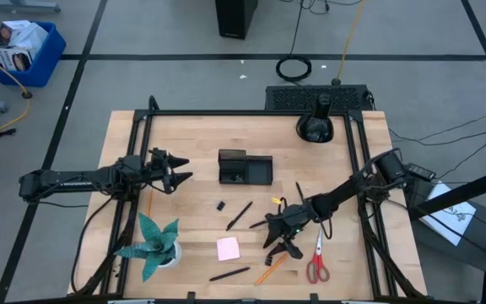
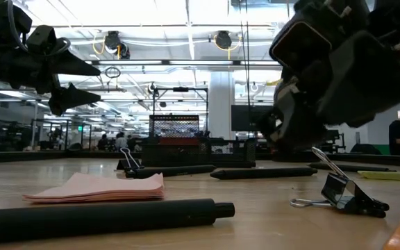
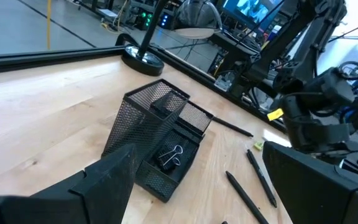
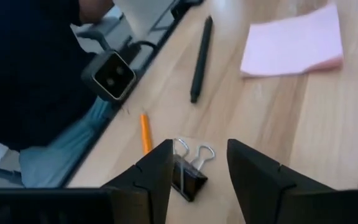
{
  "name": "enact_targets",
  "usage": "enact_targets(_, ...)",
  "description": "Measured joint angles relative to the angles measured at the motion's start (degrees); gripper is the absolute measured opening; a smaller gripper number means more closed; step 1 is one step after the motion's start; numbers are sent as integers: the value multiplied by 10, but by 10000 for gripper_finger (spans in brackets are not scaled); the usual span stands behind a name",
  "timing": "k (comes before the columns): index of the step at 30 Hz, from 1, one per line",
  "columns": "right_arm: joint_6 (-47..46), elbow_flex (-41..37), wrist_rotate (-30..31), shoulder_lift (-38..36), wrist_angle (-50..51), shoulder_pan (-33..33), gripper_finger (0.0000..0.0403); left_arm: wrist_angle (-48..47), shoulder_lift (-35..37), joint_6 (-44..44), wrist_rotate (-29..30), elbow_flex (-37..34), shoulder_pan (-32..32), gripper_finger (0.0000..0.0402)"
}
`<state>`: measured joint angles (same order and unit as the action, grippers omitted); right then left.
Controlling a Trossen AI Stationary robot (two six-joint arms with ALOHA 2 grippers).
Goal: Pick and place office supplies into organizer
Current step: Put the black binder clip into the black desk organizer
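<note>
My right gripper (image 1: 278,241) hovers open low over the table's near right part. In its wrist view the two fingers (image 4: 160,168) stand on either side of a small black binder clip (image 4: 188,177) that lies flat on the wood; the low view shows the clip (image 2: 342,193) below the gripper (image 2: 304,132). The black mesh organizer (image 1: 245,167) stands mid-table with another binder clip (image 3: 171,157) inside. My left gripper (image 1: 175,169) waits open at the table's left, pointing at the organizer (image 3: 160,143).
Around the right gripper lie a pink sticky-note pad (image 1: 228,247), black pens (image 1: 240,215) (image 1: 229,274), an orange pencil (image 1: 270,268) and red-handled scissors (image 1: 317,257). A teal plant (image 1: 154,245) stands near left, and a round black domed object (image 1: 315,127) stands far right.
</note>
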<state>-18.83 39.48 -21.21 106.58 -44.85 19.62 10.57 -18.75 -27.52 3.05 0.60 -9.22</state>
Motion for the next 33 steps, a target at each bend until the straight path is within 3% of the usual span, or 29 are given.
enact_targets(12,-2,25,3,38,-18,25,145,-5,0,-2,0,0,0,351)
enact_targets(22,-1,25,50,39,-17,40,146,-5,0,-7,0,0,0,351)
enact_targets(33,-6,25,51,42,-21,42,130,-5,0,-9,0,0,0,351)
